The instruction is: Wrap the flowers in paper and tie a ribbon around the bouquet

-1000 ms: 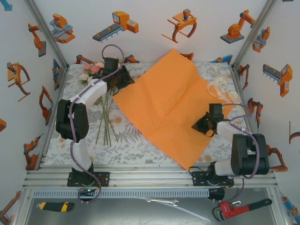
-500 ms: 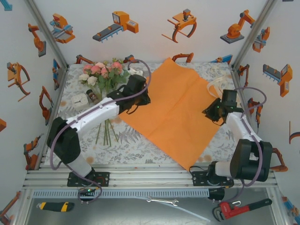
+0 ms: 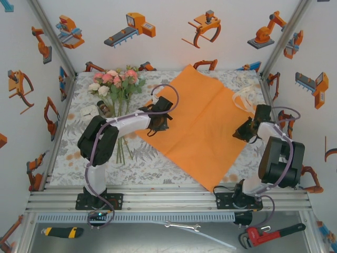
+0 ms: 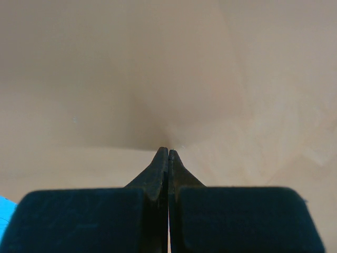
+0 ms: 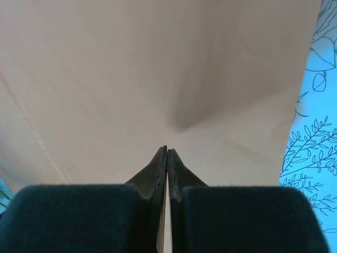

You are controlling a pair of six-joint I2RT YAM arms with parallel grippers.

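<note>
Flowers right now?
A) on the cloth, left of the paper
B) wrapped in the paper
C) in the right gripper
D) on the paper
A: the flowers lie on the tablecloth at far left, beside the paper, which is spread open with nothing on it.

The left arm (image 3: 126, 122) crosses the long thin green stems (image 3: 121, 152) of the pink and cream-white roses (image 3: 113, 80), hiding their middle. The right arm (image 3: 274, 134) covers the near end of the cream-white fabric ribbon (image 3: 243, 98). Two small objects (image 3: 98, 110) beside the stems are too small to tell. The bright orange paper sheet (image 4: 158, 68) runs blurred past the left wrist view's edges.
</note>
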